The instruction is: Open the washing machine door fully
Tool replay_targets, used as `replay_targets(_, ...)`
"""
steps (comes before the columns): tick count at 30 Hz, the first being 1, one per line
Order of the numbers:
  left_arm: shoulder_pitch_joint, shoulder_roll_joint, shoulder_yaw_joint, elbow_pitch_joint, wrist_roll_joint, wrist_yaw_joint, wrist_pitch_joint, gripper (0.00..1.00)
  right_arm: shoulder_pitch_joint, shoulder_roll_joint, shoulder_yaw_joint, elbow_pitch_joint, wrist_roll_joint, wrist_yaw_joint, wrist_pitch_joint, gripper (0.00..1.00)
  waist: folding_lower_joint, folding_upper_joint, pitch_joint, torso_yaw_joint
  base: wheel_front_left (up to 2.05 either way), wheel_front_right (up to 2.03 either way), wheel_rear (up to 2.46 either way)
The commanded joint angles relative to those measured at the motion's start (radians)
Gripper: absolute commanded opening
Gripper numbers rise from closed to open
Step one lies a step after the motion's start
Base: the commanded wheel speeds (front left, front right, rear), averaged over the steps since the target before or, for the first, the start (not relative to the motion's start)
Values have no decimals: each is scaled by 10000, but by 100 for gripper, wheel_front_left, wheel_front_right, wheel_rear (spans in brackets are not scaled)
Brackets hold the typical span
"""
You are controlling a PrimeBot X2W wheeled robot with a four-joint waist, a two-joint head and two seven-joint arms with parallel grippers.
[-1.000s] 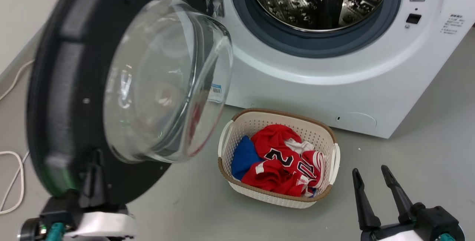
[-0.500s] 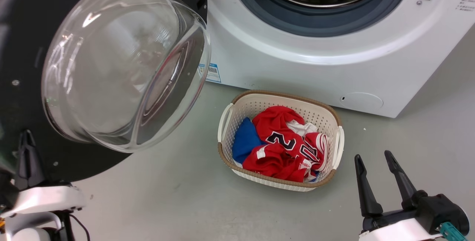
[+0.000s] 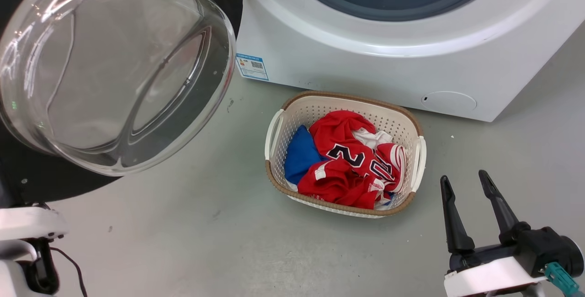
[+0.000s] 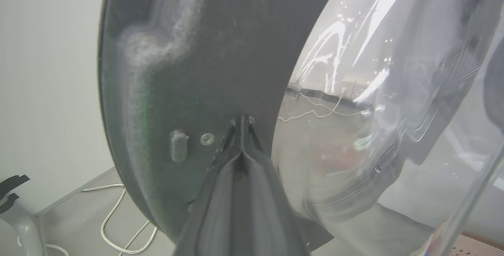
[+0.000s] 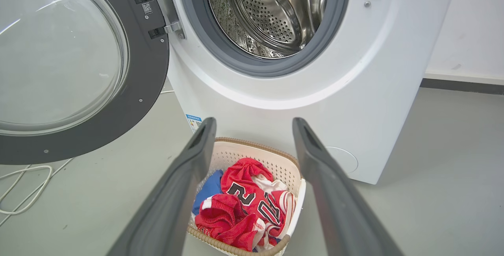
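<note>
This is a bare laundry corner, more a test room than a home. A white front-loading washing machine (image 5: 386,71) stands on a smooth grey floor (image 3: 183,233). Behind it is a plain white wall (image 5: 468,23) with a dark skirting strip (image 5: 460,86) at the far right. Near the machine's front sits a woven-look laundry basket (image 3: 315,109) of red and blue clothes (image 3: 347,151). Loose white cable (image 5: 46,167) lies on the floor at the left.

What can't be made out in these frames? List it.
1. Left gripper, left wrist view: fingers closed together at the round glossy black washing machine door; blur hides whether the tips touch it.
2. Head view: that door's rim is cut by the left edge.
3. Small blue label on the white boxy washing machine: print too small.
4. White woven-look laundry basket: red jersey covers what lies beneath.
</note>
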Motion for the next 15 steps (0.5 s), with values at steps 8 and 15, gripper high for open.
replay_targets(8, -943, 555, 431, 872, 76, -155, 27, 0, -389, 19, 58, -16, -123, -3, -17, 100, -1, 0, 286, -132, 0, 0, 0)
replay_targets(15, -1241, 740, 782, 1102, 117, -221, 27, 0, -431, 19, 43, -26, -125, -3, -17, 100, -1, 0, 410, -257, 0, 0, 0)
